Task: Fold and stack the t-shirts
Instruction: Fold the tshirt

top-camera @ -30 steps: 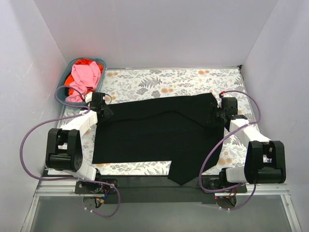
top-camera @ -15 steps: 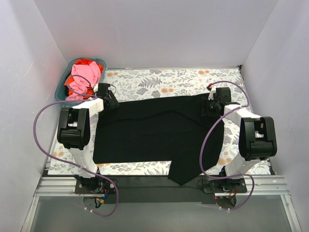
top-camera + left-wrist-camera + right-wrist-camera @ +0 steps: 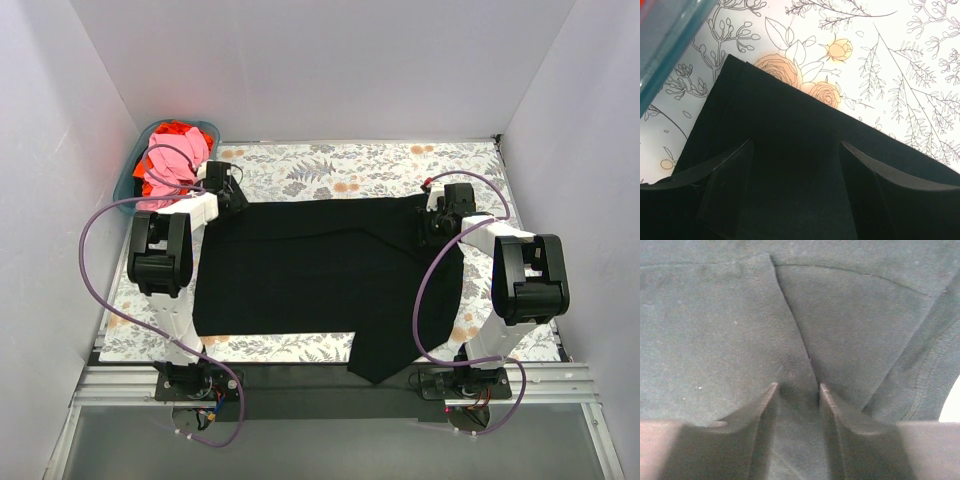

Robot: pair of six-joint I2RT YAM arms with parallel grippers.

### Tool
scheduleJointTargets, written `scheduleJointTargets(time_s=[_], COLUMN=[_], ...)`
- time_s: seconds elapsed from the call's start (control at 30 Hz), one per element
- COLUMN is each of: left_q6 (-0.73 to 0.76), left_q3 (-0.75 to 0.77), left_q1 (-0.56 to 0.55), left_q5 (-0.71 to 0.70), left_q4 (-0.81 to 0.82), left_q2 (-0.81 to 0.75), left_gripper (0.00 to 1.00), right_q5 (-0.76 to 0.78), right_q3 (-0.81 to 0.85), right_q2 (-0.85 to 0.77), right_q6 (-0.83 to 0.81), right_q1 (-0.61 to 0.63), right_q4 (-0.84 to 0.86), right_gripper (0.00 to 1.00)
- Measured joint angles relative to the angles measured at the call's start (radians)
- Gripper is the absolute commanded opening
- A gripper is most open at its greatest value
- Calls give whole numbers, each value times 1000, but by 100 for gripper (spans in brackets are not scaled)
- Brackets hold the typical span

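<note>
On the flowered table (image 3: 330,165) the black t-shirt (image 3: 320,270) lies spread flat from my left side to my right, with one flap hanging over the near edge between my bases. Both my arms reach to its far edge.

My left pincer (image 3: 232,200) sits at the shirt's far left corner. From my left wrist I see that pincer (image 3: 796,145) spread wide, one finger (image 3: 725,185) on each side. The black cloth lies flat under and between them, not gathered. The corner of the shirt points away from me toward the teal basket (image 3: 665,50), whose rim is just beside it. I cannot tell whether the tips touch the cloth.

My right pincer (image 3: 430,225) is over the far right part of the shirt, near a sleeve. From my right wrist, that pincer (image 3: 795,386) is drawn narrow. Dark cloth fills the view, and a seam or crease runs straight down into the small gap between the fingers (image 3: 765,400), where the fabric is not yet caught.

Off the far left corner of the table, the teal basket (image 3: 207,126) holds a pink tee (image 3: 165,165) heaped over an orange-red tee (image 3: 172,128). Both are well apart from my right pincer and near my left one.
</note>
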Motion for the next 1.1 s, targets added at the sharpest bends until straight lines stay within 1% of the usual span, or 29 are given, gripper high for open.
scheduleJointTargets(time_s=[0.07, 0.1, 0.17, 0.3, 0.37, 0.53, 0.73, 0.87, 0.93, 0.97, 1.03, 1.07, 1.1], left_q6=[-1, -3, -8, -21, -27, -30, -30, -29, -29, -29, -29, -29, -29], left_q3=[-2, -6, -29, -99, -134, -219, -343, -396, -406, -409, -410, -410, -410], left_q1=[0, 0, 0, -10, -19, -39, -46, -46, -46, -46, -46, -46, -46], left_q5=[-1, 0, -1, -2, -1, 2, 4, 3, 6, 9, 15, 16, 17], left_q4=[-7, -14, -31, -58, -64, -76, -79, -77, -78, -78, -76, -74, -74], left_q2=[-6, -14, -43, -146, -211, -376, -526, -557, -554, -554, -554, -554, -554], left_gripper=[69, 69, 69, 69, 69, 69, 69, 69, 69, 69, 69, 69, 69], right_q5=[-15, -21, -36, -53, -58, -60, -9, 26, 45, 57, 70, 76, 84], right_q3=[0, 0, 0, -2, -6, -21, -66, -101, -115, -119, -123, -123, -123], right_q2=[0, 0, 0, -7, -20, -85, -165, -192, -200, -205, -218, -227, -240], right_q6=[-10, -12, -16, -17, -16, -12, 14, 37, 40, 42, 47, 48, 51], right_q1=[0, 0, 0, 2, 7, 45, 161, 260, 315, 341, 381, 394, 399], right_q4=[-2, -2, -2, -4, -9, -28, -63, -113, -146, -167, -210, -229, -244], right_gripper=[37, 31, 25, 8, 5, 5, 9, 18, 22, 29, 38, 46, 50])
